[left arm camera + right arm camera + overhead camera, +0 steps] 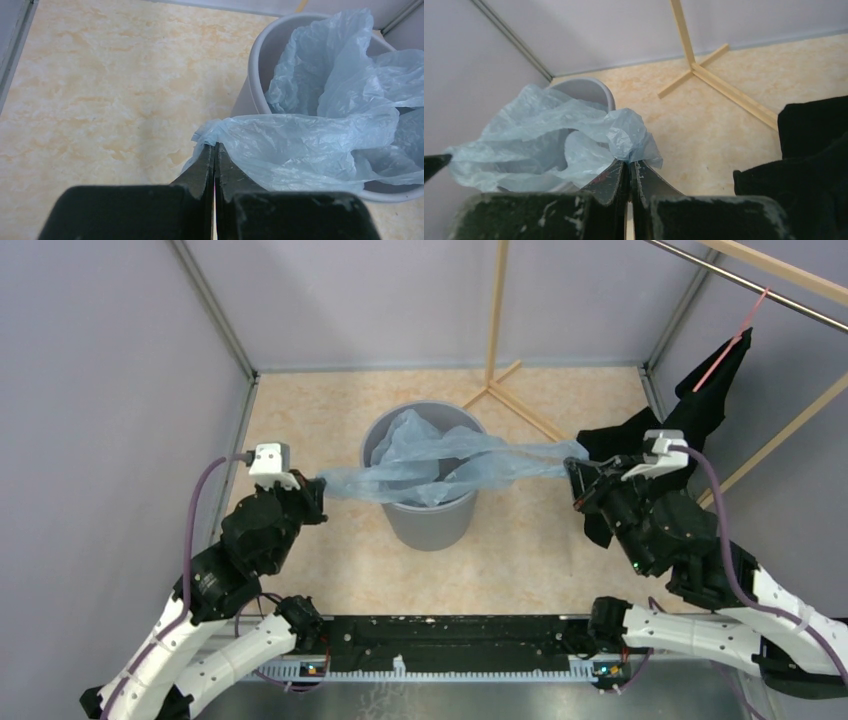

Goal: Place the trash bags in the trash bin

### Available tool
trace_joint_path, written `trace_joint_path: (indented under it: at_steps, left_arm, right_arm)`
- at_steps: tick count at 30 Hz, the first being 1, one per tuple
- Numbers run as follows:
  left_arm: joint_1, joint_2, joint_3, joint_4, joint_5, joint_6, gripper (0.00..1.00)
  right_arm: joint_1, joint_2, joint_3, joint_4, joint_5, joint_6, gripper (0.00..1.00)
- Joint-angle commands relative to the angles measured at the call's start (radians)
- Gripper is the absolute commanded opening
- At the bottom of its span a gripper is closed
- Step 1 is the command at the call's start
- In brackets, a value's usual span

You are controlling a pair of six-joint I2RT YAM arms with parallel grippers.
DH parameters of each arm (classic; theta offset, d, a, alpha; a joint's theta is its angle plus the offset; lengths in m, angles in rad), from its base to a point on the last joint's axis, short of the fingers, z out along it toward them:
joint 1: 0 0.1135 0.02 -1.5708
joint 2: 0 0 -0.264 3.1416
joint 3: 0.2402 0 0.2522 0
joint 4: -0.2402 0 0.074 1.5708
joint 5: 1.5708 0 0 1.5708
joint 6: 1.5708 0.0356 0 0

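Note:
A light-blue translucent trash bag (pixel 440 465) is stretched across the mouth of the round grey trash bin (pixel 430 522), with its middle sagging inside. My left gripper (pixel 318 487) is shut on the bag's left end, left of the bin; the left wrist view shows the film (pixel 300 145) pinched at the fingertips (pixel 215 146) beside the bin's rim (pixel 255 75). My right gripper (pixel 572 472) is shut on the bag's right end, right of the bin; the right wrist view shows a bunched corner of the bag (pixel 629 137) at the fingertips (pixel 630 162), with the bin (pixel 591 90) behind.
A black cloth garment (pixel 690 410) hangs on a pink hanger from a rail at the right, close behind my right arm; it also shows in the right wrist view (pixel 809 145). A wooden rack's foot (pixel 510 395) lies behind the bin. Walls close in at left, back and right.

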Motion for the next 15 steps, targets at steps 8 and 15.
trace_joint_path:
  at_steps: [8,15]
  left_arm:
    - [-0.001,-0.025,0.018,-0.119,0.047,-0.038,0.0]
    - [-0.001,-0.047,-0.018,-0.162,0.08,-0.076,0.0]
  right_arm:
    - [0.004,0.037,-0.177,-0.106,-0.051,0.097,0.04]
    - [0.004,0.051,-0.214,-0.169,0.025,0.19,0.07]
